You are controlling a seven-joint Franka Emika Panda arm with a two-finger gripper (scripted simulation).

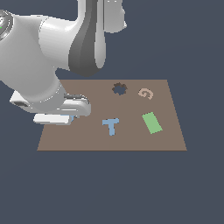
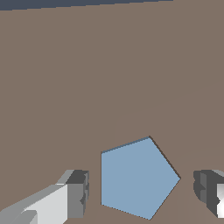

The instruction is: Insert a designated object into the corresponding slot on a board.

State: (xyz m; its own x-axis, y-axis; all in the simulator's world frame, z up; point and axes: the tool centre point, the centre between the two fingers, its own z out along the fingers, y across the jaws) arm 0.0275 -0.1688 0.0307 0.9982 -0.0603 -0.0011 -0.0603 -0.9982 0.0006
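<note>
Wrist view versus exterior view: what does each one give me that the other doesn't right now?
Only the wrist view shows the light-blue block whole, a flat pentagon lying on the board, with a gap between it and each of the fingers flanking it.

Only the exterior view shows the gear-like hole, the T-shaped piece, the green rectangle, the tan curled piece and the arm.

Both show the brown board and the gripper low over it. A plain straight-edged slot appears in neither.
</note>
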